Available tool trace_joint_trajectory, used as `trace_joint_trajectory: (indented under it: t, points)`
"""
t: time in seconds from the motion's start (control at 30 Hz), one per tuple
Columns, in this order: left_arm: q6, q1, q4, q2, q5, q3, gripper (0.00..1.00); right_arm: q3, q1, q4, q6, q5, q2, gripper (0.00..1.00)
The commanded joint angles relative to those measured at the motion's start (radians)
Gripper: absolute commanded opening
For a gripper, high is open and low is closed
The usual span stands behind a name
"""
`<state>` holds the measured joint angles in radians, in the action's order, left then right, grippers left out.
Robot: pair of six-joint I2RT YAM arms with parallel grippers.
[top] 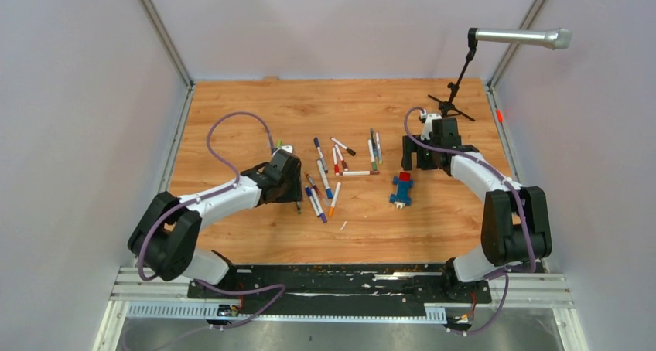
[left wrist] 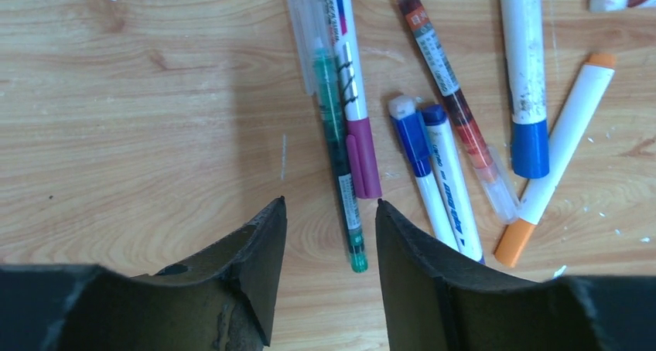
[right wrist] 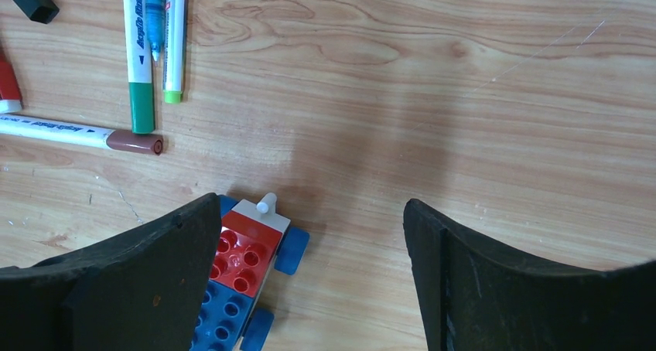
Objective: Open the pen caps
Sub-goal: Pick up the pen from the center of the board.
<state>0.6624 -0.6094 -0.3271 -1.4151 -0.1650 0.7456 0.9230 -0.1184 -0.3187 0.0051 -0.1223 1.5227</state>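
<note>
Left end effector: its jaws are standing apart and clamping nothing (the gap between them is narrow).
Green pen: it is lying on the surface straight ahead, with its near tip poking into that gap.
Long axis: it is running away from the end effector, nearly in line with it, so the jaws are facing across the barrel.
Purple cap: it is sitting just beside the green pen, ahead of the jaws.
Nearer arm: the left arm is hovering over the pens. The right end effector is gaping wide over the toy block car.

About fourteen pens, one block toy, one microphone stand.
</note>
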Motion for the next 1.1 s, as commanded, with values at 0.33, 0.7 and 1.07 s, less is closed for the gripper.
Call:
trace_joint_trajectory:
  t: [0.33,0.7,1.07]
  points:
    - [-0.013,-0.004,-0.062,-0.091,-0.128,0.134,0.37,0.036,-0.003,0.003,-0.028,-0.013,-0.016,0.88]
    - [-0.021,-0.002,-0.056,-0.214,-0.120,0.205,0.28,0.037,-0.003,0.003,-0.028,-0.014,-0.021,0.88]
    - [-0.016,-0.002,-0.007,-0.251,-0.043,0.159,0.28,0.038,-0.003,0.000,-0.027,-0.019,-0.021,0.88]
